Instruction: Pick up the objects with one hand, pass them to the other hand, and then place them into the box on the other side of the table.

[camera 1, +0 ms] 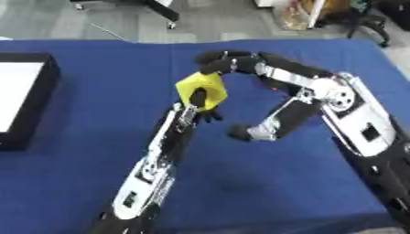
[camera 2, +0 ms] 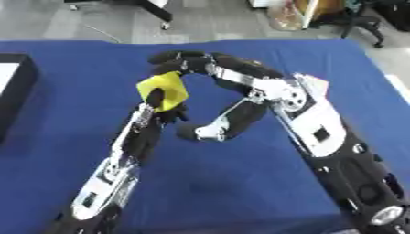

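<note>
A yellow blocky object (camera 1: 205, 87) hangs above the middle of the blue table. My left hand (camera 1: 198, 109) comes up from the lower left and has its fingers curled on the object's lower part, with one dark finger across its front. My right hand (camera 1: 227, 62) arches over from the right, and its open fingers are above the object's top edge. Only my left hand holds the object. The black box with a white inside (camera 1: 41, 93) stands at the table's left edge, well away from both hands.
The blue cloth (camera 1: 96, 137) covers the table between the hands and the box. My right forearm and elbow (camera 1: 344, 109) fill the right side. Beyond the far edge lie a grey floor, a stand's legs (camera 1: 160, 11) and a chair base (camera 1: 368, 23).
</note>
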Controlling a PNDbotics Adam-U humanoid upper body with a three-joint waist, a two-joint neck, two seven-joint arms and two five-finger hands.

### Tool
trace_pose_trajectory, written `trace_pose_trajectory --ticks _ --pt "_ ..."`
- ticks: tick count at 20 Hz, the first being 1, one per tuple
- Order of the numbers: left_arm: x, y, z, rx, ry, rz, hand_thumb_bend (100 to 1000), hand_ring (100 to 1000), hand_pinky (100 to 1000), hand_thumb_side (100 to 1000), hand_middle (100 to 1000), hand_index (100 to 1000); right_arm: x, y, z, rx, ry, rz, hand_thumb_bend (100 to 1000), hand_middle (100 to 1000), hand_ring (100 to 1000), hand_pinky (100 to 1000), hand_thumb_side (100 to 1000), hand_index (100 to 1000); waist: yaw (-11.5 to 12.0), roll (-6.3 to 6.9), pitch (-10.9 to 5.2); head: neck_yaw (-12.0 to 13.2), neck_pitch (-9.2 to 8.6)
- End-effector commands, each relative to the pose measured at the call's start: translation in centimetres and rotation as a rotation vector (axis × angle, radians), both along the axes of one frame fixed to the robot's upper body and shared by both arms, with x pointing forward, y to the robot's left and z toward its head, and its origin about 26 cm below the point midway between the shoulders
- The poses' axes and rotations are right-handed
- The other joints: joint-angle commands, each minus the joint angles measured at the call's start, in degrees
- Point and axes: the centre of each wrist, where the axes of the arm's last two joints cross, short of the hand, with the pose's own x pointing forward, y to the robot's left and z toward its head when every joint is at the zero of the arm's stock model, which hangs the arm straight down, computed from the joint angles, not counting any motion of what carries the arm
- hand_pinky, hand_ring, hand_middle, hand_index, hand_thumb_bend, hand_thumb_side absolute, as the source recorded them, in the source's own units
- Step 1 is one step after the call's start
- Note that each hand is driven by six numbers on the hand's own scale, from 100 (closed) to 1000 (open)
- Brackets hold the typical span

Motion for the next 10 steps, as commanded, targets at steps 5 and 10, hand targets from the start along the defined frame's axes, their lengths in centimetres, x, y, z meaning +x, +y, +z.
trace_pose_trajectory --ticks 5,10 --pt "0.9 2.0 0.6 0.030 -0.026 0.069 100 490 900 660 293 513 -1.9 -2.0 3.9 0.104 -0.114 -0.022 398 962 1000 889 447 951 -0.3 0.04 -1.02 0.4 -0.15" --pt "1.6 4.7 0.9 0.036 -0.032 0.175 100 489 899 656 292 512 -2.7 -3.7 5.2 0.204 -0.162 -0.083 395 945 1000 887 441 950 -0.3 0.10 -1.17 0.1 -0.15"
